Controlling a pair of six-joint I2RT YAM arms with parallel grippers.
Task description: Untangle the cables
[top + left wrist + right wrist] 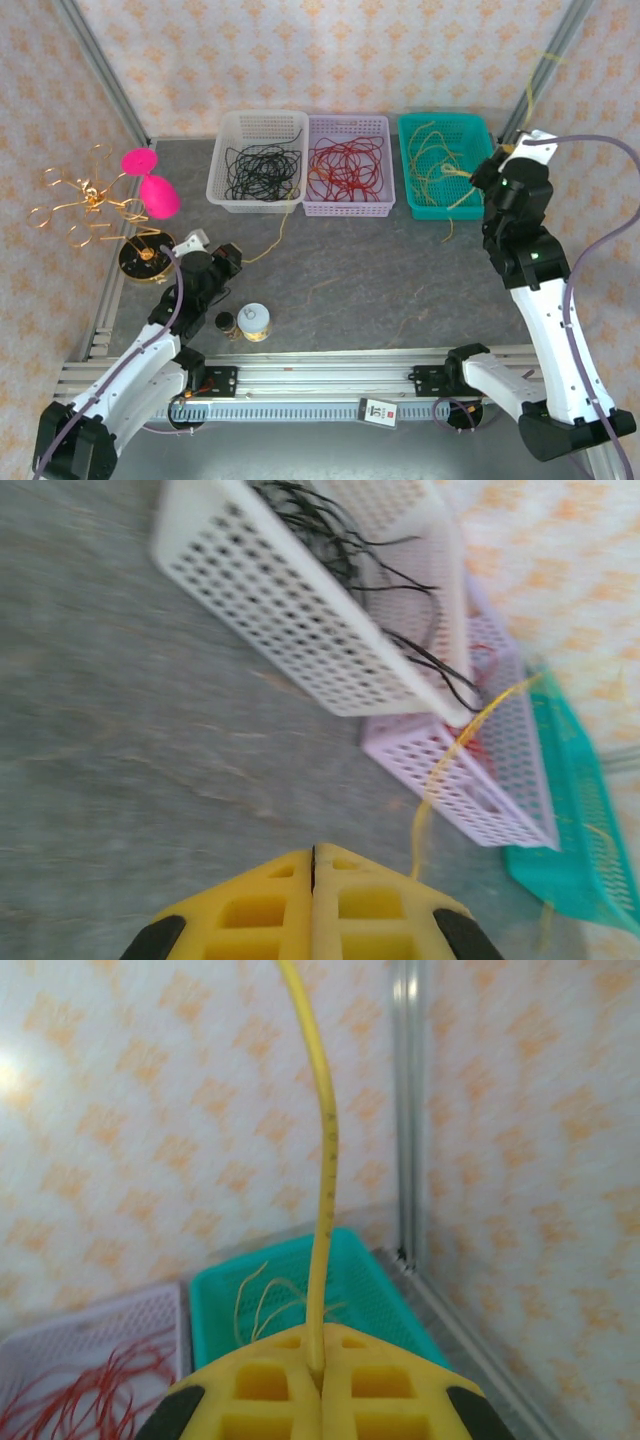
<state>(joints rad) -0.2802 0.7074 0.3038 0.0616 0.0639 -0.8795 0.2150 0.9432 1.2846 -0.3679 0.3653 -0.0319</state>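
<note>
The right gripper (320, 1355) is raised at the far right, over the right edge of the teal basket (440, 212). Its jaws are pressed together on a yellow cable (325, 1180), which climbs straight up from between the pads and out of the top of the wrist view. More yellow cables (440, 160) lie loosely looped in the teal basket below.

The left gripper (313, 852) sits low over the bench (380, 290) at the near left, pointing towards the baskets. Its jaws are closed, pad against pad. A thin yellow strand (430, 788) starts right beside the right-hand pad and curves away to the near right corner of the white basket (218, 170). The blur makes it hard to say whether that strand is pinched or merely lies beside the pad.

The three baskets stand in a row along the far side, touching each other: white on the left, lilac basket (348, 208) in the middle, teal on the right. Black cables (258, 170) are heaped in the white one and red cables (345, 165) in the lilac one.
</note>
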